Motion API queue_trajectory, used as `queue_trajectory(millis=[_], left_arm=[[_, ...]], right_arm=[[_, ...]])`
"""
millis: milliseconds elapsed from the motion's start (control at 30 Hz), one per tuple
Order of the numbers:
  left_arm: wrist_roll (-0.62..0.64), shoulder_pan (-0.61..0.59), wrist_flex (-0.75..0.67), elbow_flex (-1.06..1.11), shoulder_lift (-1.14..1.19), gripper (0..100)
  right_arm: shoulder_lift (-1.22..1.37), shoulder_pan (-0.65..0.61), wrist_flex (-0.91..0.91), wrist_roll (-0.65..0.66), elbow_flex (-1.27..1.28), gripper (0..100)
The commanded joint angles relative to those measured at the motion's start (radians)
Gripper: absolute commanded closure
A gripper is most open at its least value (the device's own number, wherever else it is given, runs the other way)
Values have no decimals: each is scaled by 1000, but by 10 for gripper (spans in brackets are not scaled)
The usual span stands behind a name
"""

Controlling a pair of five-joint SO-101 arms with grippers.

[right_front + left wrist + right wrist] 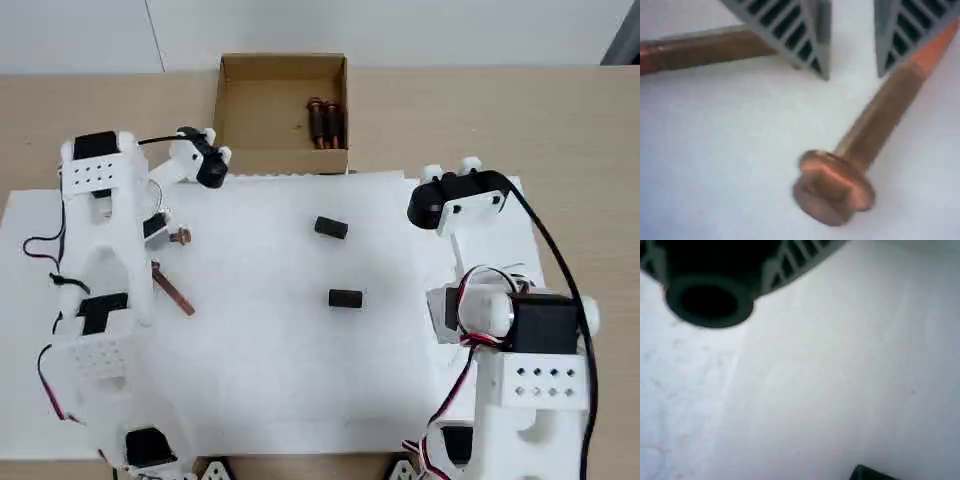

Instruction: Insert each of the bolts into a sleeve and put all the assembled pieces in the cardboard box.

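Observation:
In the left wrist view my left gripper is open just above the white mat. A copper bolt lies below it, its tip by one finger. A second bolt lies beside the other finger. From above, these bolts lie at the mat's left by the left gripper. My right gripper is shut on a black sleeve whose open end faces the camera; it hangs at the mat's right. Two loose sleeves lie mid-mat. The cardboard box holds assembled pieces.
The white mat covers most of the table, with open room at its front and middle. The box stands just beyond its far edge. Another sleeve shows at the edge of the right wrist view. Cables trail beside both arm bases.

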Motion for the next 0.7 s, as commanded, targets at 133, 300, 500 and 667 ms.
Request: queue_trajectory(millis=[133, 300, 500, 667], left_arm=[[-5, 6, -5, -162, 112, 927], [-5, 11, 18, -228, 173, 927], [-5, 25, 23, -282, 221, 927], [-5, 51, 23, -311, 247, 927]], right_arm=[[-10, 5, -13, 3, -5, 995], [-10, 5, -13, 3, -5, 995], [-10, 5, -13, 3, -5, 995], [-10, 5, -15, 5, -5, 995]])
